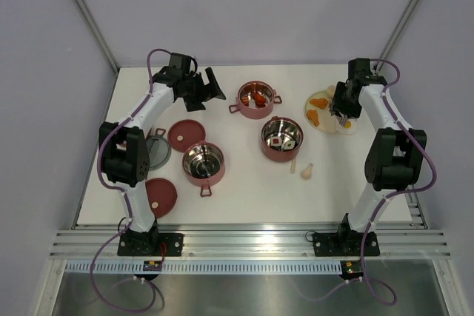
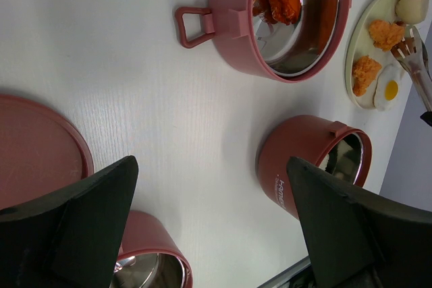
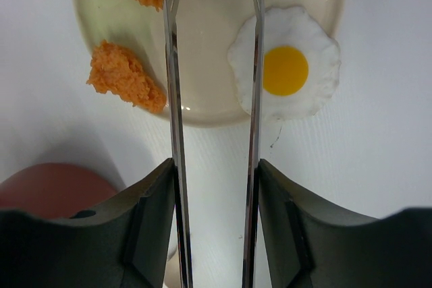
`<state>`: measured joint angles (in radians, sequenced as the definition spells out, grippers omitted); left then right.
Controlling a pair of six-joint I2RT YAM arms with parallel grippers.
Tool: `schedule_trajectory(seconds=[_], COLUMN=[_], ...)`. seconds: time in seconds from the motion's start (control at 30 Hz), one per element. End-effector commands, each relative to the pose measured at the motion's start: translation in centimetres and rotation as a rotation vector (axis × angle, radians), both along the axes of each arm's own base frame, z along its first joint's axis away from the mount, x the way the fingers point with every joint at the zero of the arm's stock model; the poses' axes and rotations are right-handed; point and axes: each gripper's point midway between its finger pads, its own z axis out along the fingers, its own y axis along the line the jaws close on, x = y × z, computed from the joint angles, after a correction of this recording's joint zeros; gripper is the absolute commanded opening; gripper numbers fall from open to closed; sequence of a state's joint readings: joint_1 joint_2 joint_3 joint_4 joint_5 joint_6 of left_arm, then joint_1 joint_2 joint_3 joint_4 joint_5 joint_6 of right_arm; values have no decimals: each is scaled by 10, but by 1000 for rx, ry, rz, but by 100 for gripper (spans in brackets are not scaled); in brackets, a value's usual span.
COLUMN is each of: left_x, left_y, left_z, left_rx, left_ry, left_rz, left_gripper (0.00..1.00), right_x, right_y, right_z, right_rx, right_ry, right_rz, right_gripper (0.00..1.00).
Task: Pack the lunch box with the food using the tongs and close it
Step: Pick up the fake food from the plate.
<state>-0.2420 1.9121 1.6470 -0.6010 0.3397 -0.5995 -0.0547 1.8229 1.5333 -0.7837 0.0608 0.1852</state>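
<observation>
My right gripper (image 1: pixel 342 113) (image 3: pixel 216 175) is shut on the silver tongs (image 3: pixel 174 99), one arm against each finger. The tongs reach over the cream plate (image 3: pixel 209 32); their tips run out of the top of the right wrist view. On the plate lie orange pieces (image 3: pixel 125 75) and a fried egg (image 3: pixel 287 69). The lunch box stands apart as three dark-red bowls: one with orange food (image 1: pixel 256 99), one with mixed pieces (image 1: pixel 281 138), one empty (image 1: pixel 204 162). My left gripper (image 1: pixel 211 86) (image 2: pixel 210 163) hangs open over the table, holding nothing.
Two dark-red disc lids (image 1: pixel 187 135) (image 1: pixel 160 197) and a grey lid (image 1: pixel 155 149) lie at the left. A beige food piece (image 1: pixel 306 172) lies on the table below the middle bowl. The plate (image 1: pixel 329 112) sits near the table's right edge.
</observation>
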Motion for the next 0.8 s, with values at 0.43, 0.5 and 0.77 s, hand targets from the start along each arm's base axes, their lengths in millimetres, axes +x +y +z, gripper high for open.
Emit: schedule_trajectory(seconds=[0.43,0.5,0.77], left_x=[1,1,3], left_y=[-4,-4,-6], left_z=[10,10,10], left_rx=[-13,-14,-19], left_ry=[-37,-37,-38], left_rz=[-24,-25,-27], left_gripper=[96,96,96], right_x=[16,13,-7], right_y=[-6,-6,-5], right_z=[13,19,32], right_rx=[-3,-3,-5], right_ry=[-44,-57,-76], right_rz=[13,9,-9], right_gripper=[48,45,35])
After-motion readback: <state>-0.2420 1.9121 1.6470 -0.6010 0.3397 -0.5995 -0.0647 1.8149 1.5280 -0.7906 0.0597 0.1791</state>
